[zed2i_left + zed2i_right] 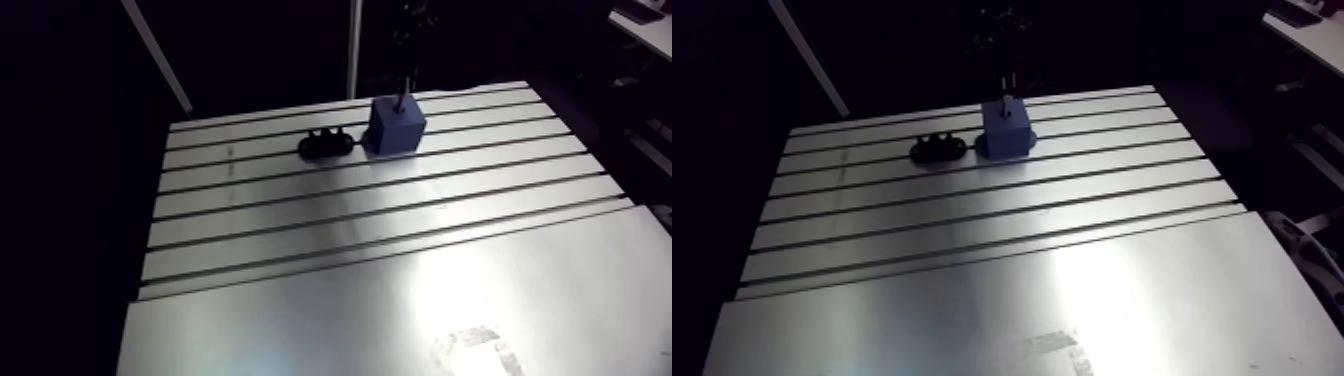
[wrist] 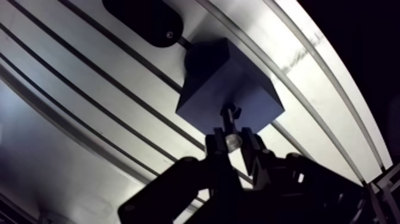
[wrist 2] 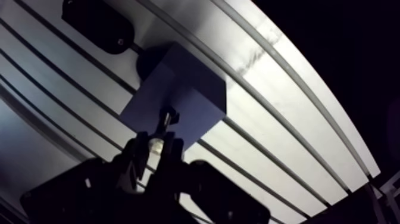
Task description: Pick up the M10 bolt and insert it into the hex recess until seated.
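Step in hand, by my read: insertion, bolt over block. The two-finger gripper (image 2: 233,146) is closed to a narrow gap w/ the slim dark M10 bolt (image 2: 229,122) pinched btwn its fingers, nothing else held. The bolt's free end, w/ a wider head-like tip, sits at or just over the top face of the dark-blue cube-shaped block (image 2: 229,89). Touching or not: can't tell. The hex recess isn't discernible.

To do it well: set bolt axis square to that face, descend slowly, allow a slight twist so the flats find the recess, and release only once it bottoms out. A sideways push may shift the block.

Arm view: block is upper centre of frame on the slotted aluminium table (image 1: 400,280), w/ a black oblong holder (image 1: 325,146) just left of it. The bolt is only a thin line above the block and the gripper is lost in the dark. Only the wrist view gives the grip & tip position. It shows the holder beyond the block.
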You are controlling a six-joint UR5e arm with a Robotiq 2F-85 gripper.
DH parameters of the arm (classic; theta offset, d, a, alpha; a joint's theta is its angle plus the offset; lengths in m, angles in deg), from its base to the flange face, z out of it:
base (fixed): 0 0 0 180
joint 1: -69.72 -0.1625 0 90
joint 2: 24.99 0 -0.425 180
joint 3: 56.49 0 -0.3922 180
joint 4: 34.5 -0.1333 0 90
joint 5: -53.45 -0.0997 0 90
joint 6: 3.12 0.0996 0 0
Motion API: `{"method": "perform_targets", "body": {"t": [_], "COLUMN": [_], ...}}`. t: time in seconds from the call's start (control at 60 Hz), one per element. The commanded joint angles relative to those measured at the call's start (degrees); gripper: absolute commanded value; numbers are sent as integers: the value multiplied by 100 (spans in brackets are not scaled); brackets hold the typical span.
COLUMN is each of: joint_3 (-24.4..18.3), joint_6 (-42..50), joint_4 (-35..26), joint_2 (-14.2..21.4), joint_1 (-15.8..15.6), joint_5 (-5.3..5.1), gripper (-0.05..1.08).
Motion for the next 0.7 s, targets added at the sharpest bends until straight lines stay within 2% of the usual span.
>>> {"method": "perform_targets", "body": {"t": [0.017, 0.7], "joint_3": [-5, -22], "joint_6": [-7, -68], "joint_4": [15, 149], "joint_2": [-38, -109], "joint_1": [-2, -2], "joint_5": [-2, 33], "gripper": [90, 90]}}
